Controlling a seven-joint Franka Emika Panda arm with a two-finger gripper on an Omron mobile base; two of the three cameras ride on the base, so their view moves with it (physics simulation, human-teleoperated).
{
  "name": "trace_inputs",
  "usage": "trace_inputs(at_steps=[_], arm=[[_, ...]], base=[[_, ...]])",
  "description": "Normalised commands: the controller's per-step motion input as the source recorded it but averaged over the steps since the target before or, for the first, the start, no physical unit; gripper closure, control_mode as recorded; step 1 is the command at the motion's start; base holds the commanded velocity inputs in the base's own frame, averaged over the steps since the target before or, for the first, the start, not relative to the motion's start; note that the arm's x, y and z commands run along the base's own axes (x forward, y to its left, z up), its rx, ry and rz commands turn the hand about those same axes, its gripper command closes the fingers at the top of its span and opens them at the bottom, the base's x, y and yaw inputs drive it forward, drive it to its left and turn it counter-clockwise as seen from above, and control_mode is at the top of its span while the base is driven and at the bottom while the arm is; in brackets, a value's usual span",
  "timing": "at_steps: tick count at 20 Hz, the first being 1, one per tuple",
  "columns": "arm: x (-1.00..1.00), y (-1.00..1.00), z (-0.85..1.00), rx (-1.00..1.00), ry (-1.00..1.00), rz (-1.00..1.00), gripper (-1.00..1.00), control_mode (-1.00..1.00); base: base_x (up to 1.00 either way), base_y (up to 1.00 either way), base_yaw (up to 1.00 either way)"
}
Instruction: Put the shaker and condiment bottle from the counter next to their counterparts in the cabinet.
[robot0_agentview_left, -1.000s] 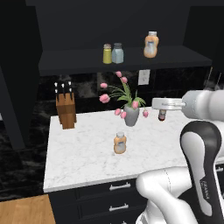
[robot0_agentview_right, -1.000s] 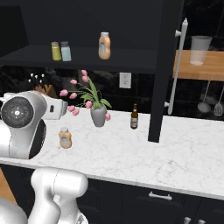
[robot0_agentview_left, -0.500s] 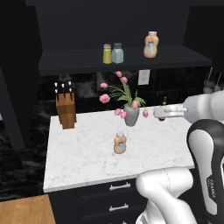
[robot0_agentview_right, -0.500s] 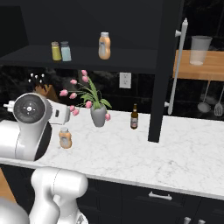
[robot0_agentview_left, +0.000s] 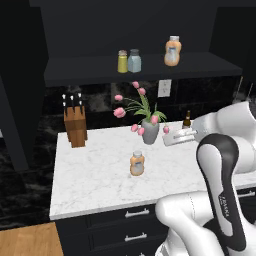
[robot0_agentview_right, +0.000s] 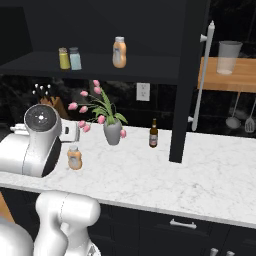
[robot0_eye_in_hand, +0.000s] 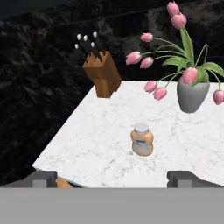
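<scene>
Since the earlier frame the arm's forearm has swung across toward the vase of pink tulips (robot0_agentview_left: 150, 131). Knife block (robot0_agentview_left: 75, 125): far left of the vase on the counter (robot0_agentview_left: 90, 175). Condiment bottle (robot0_agentview_left: 137, 163): upright, in front of the vase. Gripper (robot0_agentview_left: 175, 138): just right of the vase, held level above the marble, jaws fully apart and empty. Shaker (robot0_agentview_left: 134, 60): on the cabinet (robot0_agentview_left: 145, 70) shelf above, touching its yellow-green counterpart (robot0_agentview_left: 122, 61).

Thin brown bottle (robot0_agentview_left: 187, 120) partly hidden behind arm; knife block (robot0_agentview_right: 51, 104) largely behind arm; bottle label text unreadable.
</scene>
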Motion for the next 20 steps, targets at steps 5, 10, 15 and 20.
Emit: trace_inputs(at_steps=[5, 10, 15, 20], arm=[[0.06, -0.03, -0.61, -0.01, -0.21, 0.15, -1.00, -1.00], [0.13, -0.11, -0.68, 0.00, -0.29, 0.20, -1.00, -1.00], [0.32, 0.00, -0.75, -0.01, -0.23, 0.23, -1.00, -1.00], [0.27, -0.01, -0.79, -0.02, -0.25, 0.23, -1.00, -1.00]], base=[[0.00, 0.00, 0.00], [0.00, 0.00, 0.00], [0.00, 0.00, 0.00], [0.00, 0.00, 0.00]])
